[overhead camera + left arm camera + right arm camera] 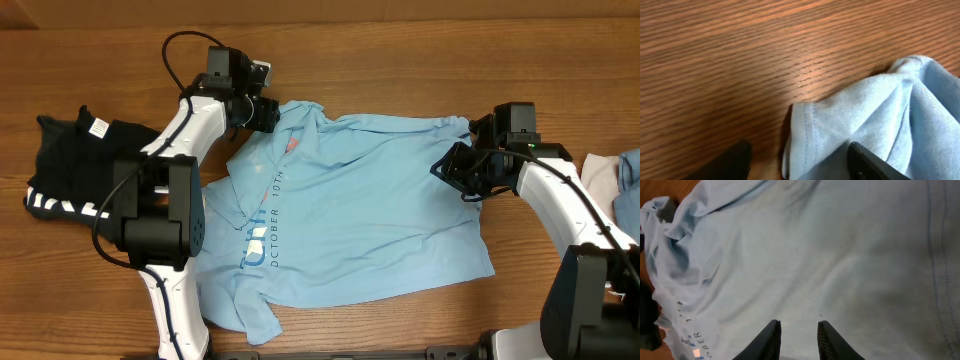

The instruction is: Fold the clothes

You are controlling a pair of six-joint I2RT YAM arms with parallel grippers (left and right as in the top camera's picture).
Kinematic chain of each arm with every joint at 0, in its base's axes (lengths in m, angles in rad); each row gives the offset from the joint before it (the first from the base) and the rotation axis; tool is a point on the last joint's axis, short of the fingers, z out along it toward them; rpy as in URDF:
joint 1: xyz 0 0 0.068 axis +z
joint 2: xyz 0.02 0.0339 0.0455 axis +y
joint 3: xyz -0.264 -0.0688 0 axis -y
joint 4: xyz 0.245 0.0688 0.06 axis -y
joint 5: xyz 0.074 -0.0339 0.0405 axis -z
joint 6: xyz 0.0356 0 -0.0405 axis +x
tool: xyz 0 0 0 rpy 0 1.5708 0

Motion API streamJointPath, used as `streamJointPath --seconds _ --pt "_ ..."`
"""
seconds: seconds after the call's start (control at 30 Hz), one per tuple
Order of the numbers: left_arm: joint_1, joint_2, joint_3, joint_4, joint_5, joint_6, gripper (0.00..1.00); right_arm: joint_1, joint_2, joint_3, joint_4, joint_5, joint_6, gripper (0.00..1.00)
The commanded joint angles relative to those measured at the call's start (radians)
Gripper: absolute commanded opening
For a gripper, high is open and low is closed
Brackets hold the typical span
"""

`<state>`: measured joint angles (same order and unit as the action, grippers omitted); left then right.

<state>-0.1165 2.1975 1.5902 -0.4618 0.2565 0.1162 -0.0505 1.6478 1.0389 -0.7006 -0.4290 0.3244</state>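
The light-blue short-sleeved cotton T-shirt (370, 200) with blue print lies spread and rumpled across the middle of the brown wooden table (400, 40). A crumpled black cloth garment with white lettering (75, 165) sits beside the left arm. The left gripper (800, 160) stands wide apart astride the shirt's hemmed edge, gripping nothing. The right gripper (799, 339) is narrowly parted over the shirt; whether it pinches cloth, I cannot tell

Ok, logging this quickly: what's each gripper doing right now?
Left gripper: open, straddling the T-shirt edge.
Right gripper: slightly open over the T-shirt, nothing visibly gripped.
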Motion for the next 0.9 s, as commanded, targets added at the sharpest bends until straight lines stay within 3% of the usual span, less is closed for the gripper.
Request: streamJointPath --seconds 0.0,0.17,0.23,0.33,0.43,0.63,0.8,0.83,0.87 --pt "-0.008 0.005 0.019 -0.001 0.036 0.020 0.52 0.005 -0.008 0.011 -0.002 0.009 -0.007 0.28" --pt "-0.008 0.005 0.019 0.002 0.032 0.038 0.04 0.005 -0.008 0.011 -0.011 0.009 -0.007 0.28" --pt "-0.001 -0.007 0.070 -0.031 -0.016 0.038 0.04 0.005 -0.008 0.011 -0.012 0.009 -0.007 0.28" --pt "0.013 -0.014 0.288 -0.159 -0.059 0.079 0.04 0.005 -0.008 0.011 -0.011 0.009 -0.007 0.28" --pt "0.013 -0.014 0.443 -0.156 -0.137 0.106 0.04 0.005 -0.008 0.011 -0.011 0.009 -0.007 0.28" --pt "0.012 -0.010 0.450 -0.012 -0.271 0.136 0.04 0.005 -0.008 0.011 -0.019 0.008 -0.007 0.28" --pt "0.012 -0.010 0.450 -0.052 -0.283 0.143 0.04 -0.020 -0.008 0.017 0.099 0.042 0.070 0.32" --pt "0.011 -0.010 0.450 -0.075 -0.283 0.143 0.17 -0.035 -0.008 0.036 0.164 0.042 0.069 0.33" --pt "0.011 -0.010 0.450 -0.096 -0.282 0.142 0.47 -0.044 -0.008 0.057 0.207 0.047 0.069 0.36"
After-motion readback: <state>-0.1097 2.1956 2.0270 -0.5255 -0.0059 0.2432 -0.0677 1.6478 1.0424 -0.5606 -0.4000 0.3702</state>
